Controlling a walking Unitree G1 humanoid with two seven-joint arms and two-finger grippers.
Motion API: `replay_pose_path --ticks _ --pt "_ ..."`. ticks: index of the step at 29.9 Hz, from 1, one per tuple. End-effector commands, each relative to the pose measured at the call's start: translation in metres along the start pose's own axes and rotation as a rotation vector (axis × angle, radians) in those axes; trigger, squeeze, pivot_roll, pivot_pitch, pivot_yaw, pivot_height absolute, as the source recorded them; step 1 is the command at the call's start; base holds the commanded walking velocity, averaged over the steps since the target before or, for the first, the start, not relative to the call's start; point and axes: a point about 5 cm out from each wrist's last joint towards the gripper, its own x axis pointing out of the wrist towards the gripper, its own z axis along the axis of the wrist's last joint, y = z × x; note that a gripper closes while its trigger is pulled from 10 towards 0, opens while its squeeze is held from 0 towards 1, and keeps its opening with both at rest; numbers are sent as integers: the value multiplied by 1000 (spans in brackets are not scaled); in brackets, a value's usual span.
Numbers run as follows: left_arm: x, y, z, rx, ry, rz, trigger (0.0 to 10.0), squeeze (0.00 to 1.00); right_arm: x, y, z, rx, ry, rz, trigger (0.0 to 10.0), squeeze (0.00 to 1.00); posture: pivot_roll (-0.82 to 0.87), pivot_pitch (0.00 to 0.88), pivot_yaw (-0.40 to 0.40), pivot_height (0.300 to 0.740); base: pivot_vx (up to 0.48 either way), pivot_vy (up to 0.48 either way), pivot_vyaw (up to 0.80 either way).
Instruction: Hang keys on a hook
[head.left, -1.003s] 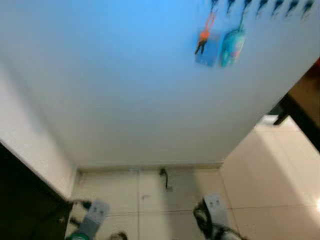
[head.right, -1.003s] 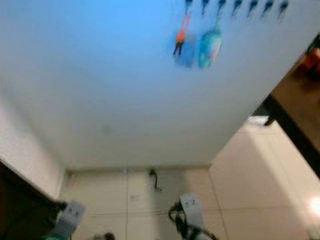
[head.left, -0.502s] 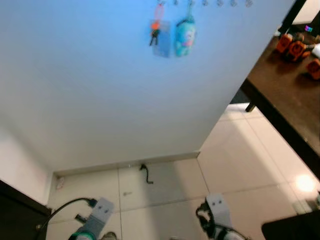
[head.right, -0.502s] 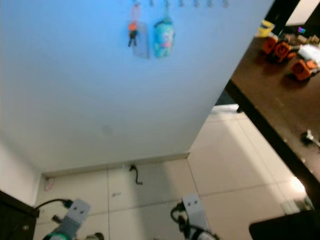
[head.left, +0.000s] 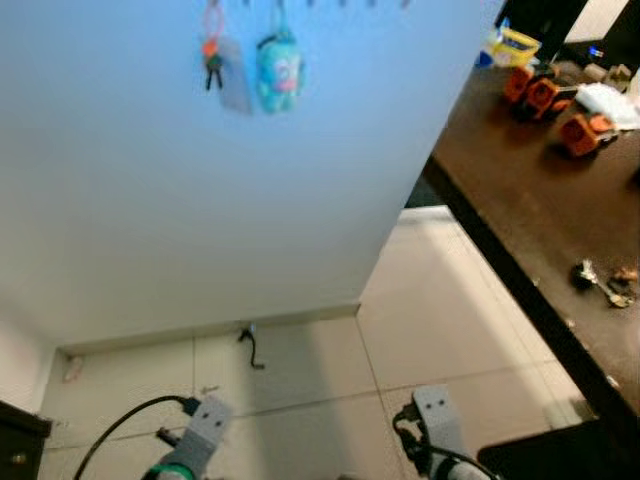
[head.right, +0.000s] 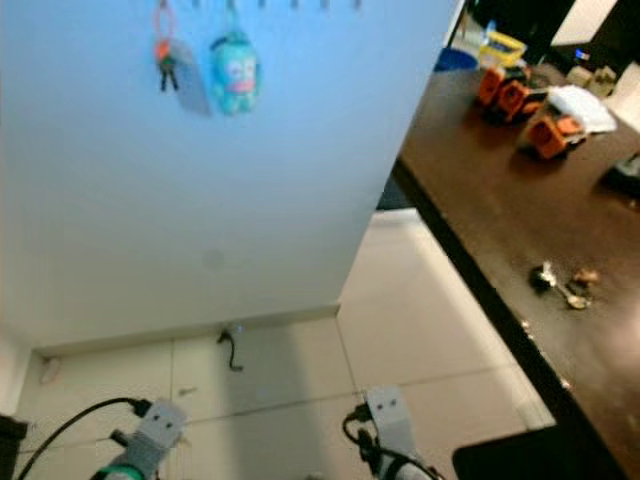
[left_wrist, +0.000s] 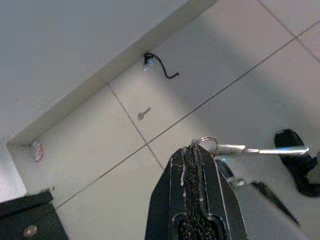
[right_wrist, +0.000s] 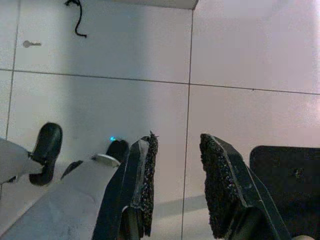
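The robot stands facing a white wall (head.left: 250, 200) with a row of hooks (head.right: 262, 4) at its top edge; an orange-tagged key bunch (head.left: 213, 62) and a blue charm (head.left: 279, 72) already hang there. The left end effector (left_wrist: 196, 152), low above the floor tiles, is clamped on a metal key ring (left_wrist: 205, 144), so the keys are in hand. The right end effector (right_wrist: 176, 150) hangs idle, fingers parted and empty. More keys (head.right: 556, 283) lie on the dark bench (head.right: 520, 210) right of the wall. The step looks like the approach: next, raise the left arm toward a free hook beside the charm.
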Motion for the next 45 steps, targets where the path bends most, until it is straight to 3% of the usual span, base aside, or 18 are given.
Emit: replay_pose_path --ticks 1,8,14,45 --pt "-1 2 -3 -24 14 12 10000 0 -2 3 -8 17 24 3 10000 0 -37 75 -48 740 0 0 0" --pt "7 10 21 -88 -75 58 10000 0 -1 2 -5 16 15 4 10000 0 -38 77 -51 740 0 0 0" --pt "11 10 34 -78 -133 58 10000 0 -1 2 -5 15 16 4 10000 0 -40 77 -51 740 102 0 0" --pt "10 10 33 -56 -127 56 10000 0 -2 2 -7 11 25 1 10000 0 -39 70 -47 740 448 0 0"
